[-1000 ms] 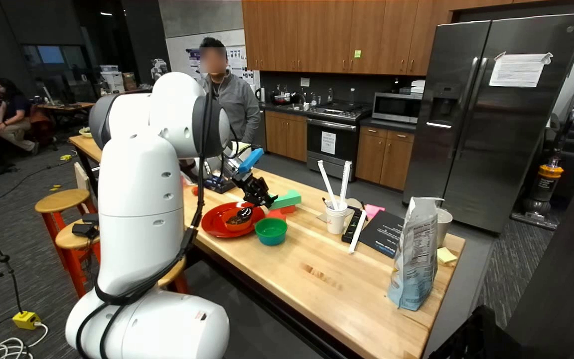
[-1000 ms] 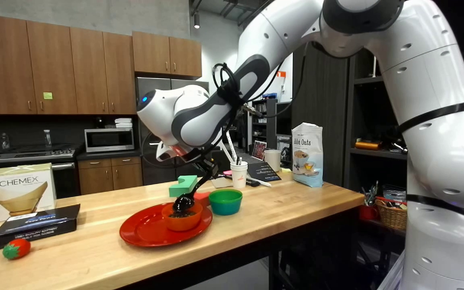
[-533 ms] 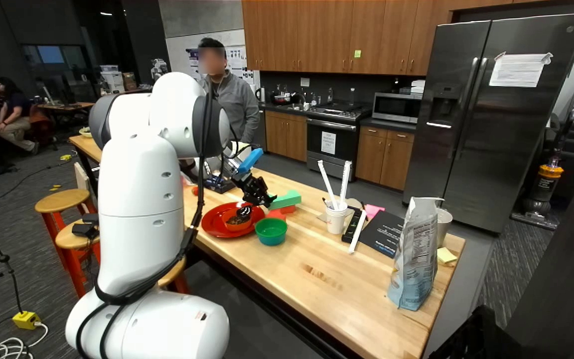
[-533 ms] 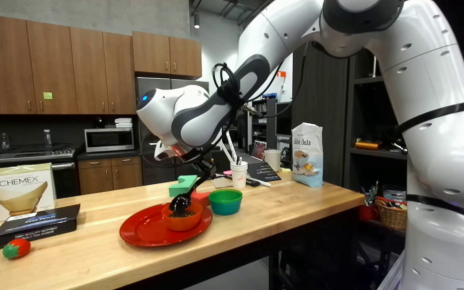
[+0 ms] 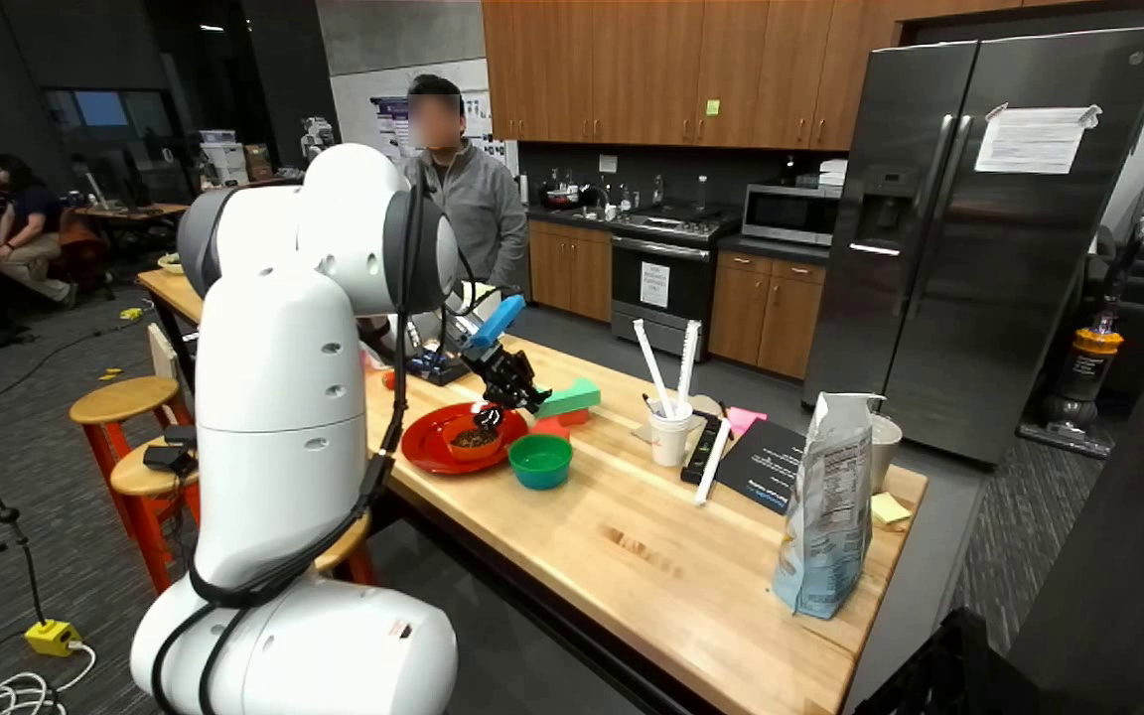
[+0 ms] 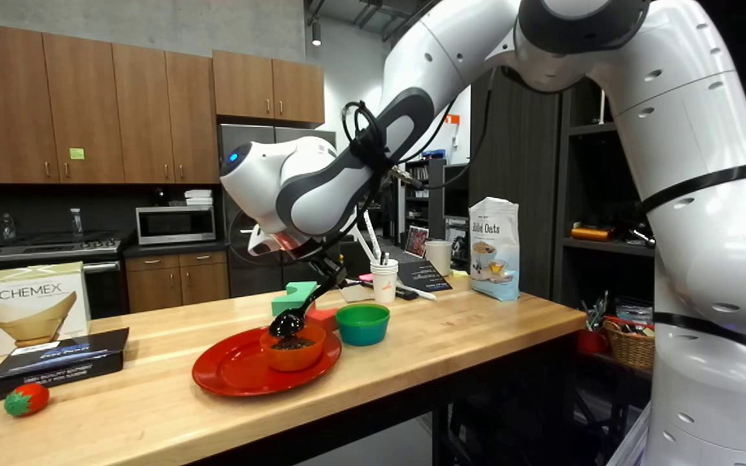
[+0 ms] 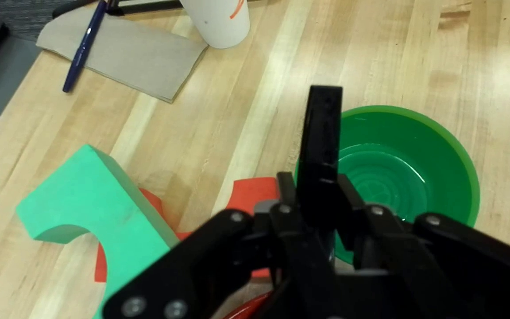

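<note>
Arm [image 6: 444, 55] arched, tool [image 7: 316, 190] angled down, gripping black spoon [image 6: 287, 322]

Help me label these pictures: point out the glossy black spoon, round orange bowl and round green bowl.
Glossy black spoon [image 6: 287, 323], in an exterior view: its rounded head.
Round orange bowl [image 6: 293, 360], in an exterior view: its outer wall.
Round green bowl [image 7: 449, 177], in the wrist view: its inner wall.

"CHEMEX" stands on the white box [image 6: 33, 310] and "Oats" on the upright bag [image 6: 495, 252].
</note>
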